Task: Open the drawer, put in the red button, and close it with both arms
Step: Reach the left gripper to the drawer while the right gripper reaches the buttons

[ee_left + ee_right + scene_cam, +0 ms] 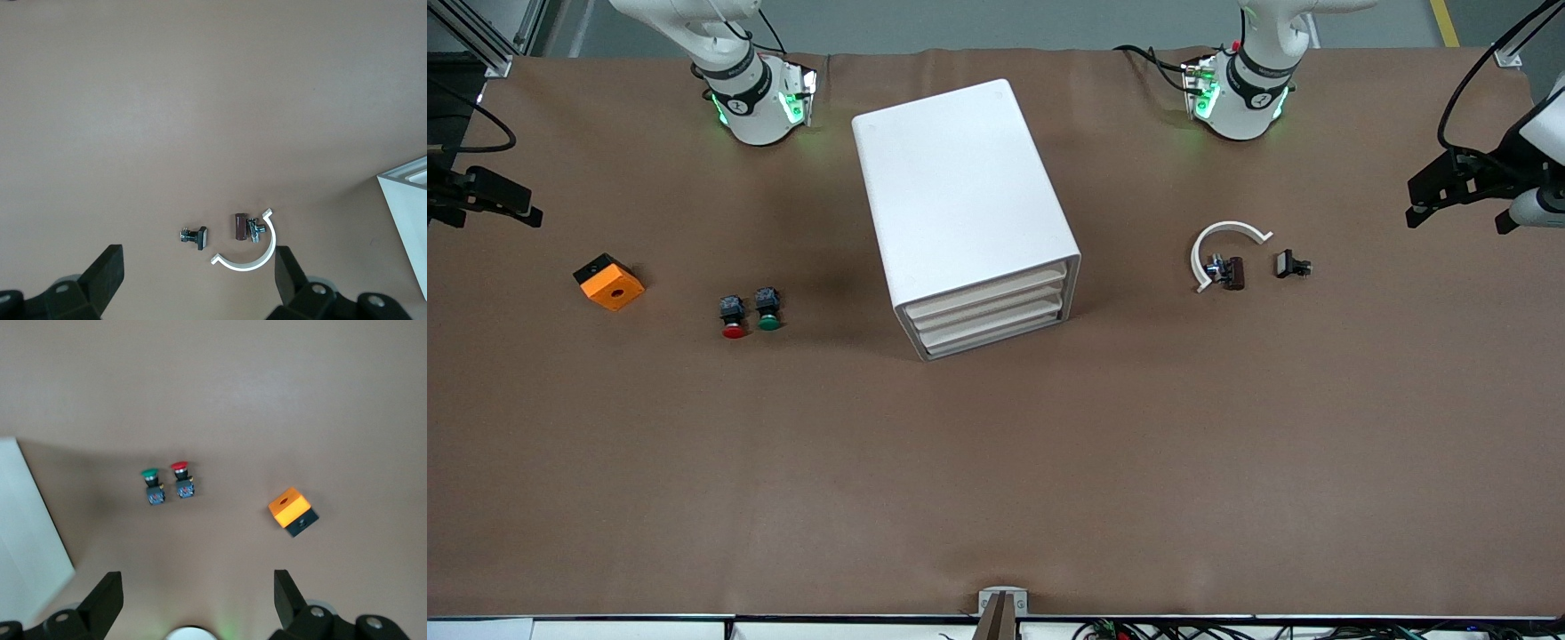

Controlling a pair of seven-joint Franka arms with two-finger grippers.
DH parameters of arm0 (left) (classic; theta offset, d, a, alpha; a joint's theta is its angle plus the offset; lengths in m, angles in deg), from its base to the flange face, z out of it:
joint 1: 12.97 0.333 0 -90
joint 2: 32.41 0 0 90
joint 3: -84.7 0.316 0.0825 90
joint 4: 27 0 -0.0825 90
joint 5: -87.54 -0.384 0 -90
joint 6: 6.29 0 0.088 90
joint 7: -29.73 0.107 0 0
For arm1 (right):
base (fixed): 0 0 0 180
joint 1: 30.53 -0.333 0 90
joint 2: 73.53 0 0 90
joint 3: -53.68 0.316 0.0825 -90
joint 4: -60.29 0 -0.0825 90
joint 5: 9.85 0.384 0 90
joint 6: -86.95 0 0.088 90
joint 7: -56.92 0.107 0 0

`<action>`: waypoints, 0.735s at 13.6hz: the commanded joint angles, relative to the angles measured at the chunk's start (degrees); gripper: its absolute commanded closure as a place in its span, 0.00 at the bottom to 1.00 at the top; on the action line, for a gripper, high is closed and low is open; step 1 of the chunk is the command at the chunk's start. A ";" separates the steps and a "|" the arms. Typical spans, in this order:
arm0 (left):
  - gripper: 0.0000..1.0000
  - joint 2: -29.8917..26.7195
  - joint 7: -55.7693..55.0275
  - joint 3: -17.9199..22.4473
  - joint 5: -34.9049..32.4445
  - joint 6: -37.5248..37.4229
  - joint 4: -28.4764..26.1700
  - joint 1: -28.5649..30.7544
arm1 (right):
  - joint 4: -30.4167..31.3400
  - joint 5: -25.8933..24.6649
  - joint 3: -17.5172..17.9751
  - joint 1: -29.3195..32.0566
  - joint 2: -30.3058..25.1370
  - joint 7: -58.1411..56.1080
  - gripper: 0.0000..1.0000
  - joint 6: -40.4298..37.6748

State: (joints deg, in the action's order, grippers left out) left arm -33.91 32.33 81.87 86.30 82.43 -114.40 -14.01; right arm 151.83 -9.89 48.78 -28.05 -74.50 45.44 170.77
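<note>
A: What lies nearest the front camera on the counter (996, 480)?

B: A wide bare stretch of brown cover, then the white drawer cabinet (960, 213) in the middle. Its three drawer fronts (989, 313) face the camera at a slight angle, and all three sit flush.

A: And the red button (734, 318)?

B: It lies on the counter toward the right arm's end, level with the cabinet's front, red cap pointing at the camera. The green button (767, 311) lies just beside it, on the cabinet's side, the two apart by a thin gap. The orange box (608, 281) sits well apart from them, closer to the counter's end and a little farther from the camera.

A: What is at the left arm's end?

B: A white curved clip (1221, 247), a small brown and metal part (1228, 271) inside its curve, and a small black part (1290, 264) just beside them.

A: Where are the tools?

B: The right tool (198, 603) hangs high over the counter's edge at its own end, fingers (103, 597) spread wide and holding nothing; its wrist view looks down on both buttons and the orange box. The left tool (198, 277) hangs likewise at its end, fingers (107, 270) released, above the clip and small parts. The left arm waits and the right arm is moving, their bases (751, 102) along the counter's farthest edge.
</note>
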 commanded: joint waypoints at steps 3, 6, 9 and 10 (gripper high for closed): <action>0.00 0.88 0.21 -0.68 -0.09 -1.19 1.01 0.08 | 8.72 -0.49 0.42 6.57 -0.17 -16.54 0.00 6.94; 0.00 5.35 0.48 -1.65 1.40 -1.45 1.10 -1.67 | 17.68 -0.49 0.42 8.50 -0.70 -22.34 0.00 15.02; 0.00 12.19 -0.05 -1.74 8.59 -0.84 1.18 -4.83 | 25.95 -0.58 0.42 11.83 -0.88 -29.80 0.00 23.90; 0.00 14.83 -0.05 -1.74 11.14 -0.14 1.27 -5.71 | 29.11 -0.58 0.42 13.42 -0.88 -33.05 0.00 28.11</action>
State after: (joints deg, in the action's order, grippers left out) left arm -24.31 32.24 80.15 93.71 82.00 -114.85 -18.29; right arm 174.69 -9.97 48.44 -18.24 -73.56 18.11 193.07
